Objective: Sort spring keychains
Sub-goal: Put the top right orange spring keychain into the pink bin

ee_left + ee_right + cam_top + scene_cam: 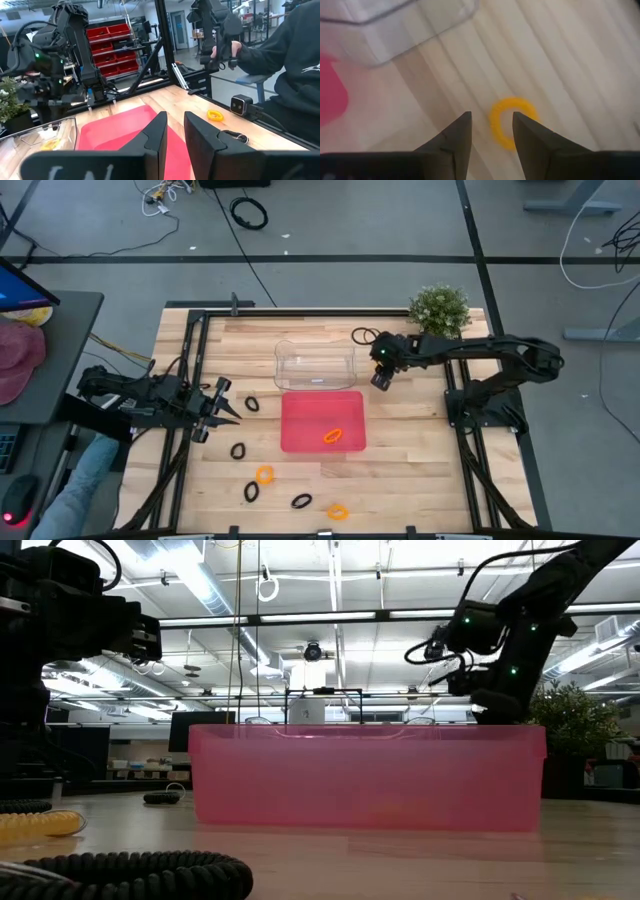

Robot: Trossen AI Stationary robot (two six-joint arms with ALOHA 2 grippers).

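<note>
One orange keychain (512, 122) lying on the tabletop (400, 470) beside the clear box (315, 365), right fingers (455, 137) open just above, likely to pick it up. Another orange keychain (333, 436) already inside the red tray (300, 420). Left fingers (157, 135) open too, waiting beside that tray.

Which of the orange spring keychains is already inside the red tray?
The orange spring keychain lying in the red tray, toward its right side; the other orange ones on the front of the table lie on bare wood.

Bright, even overhead ceiling strip lighting (300, 615); soft shadows; right wrist view blurred; low view foreground out of focus
</note>
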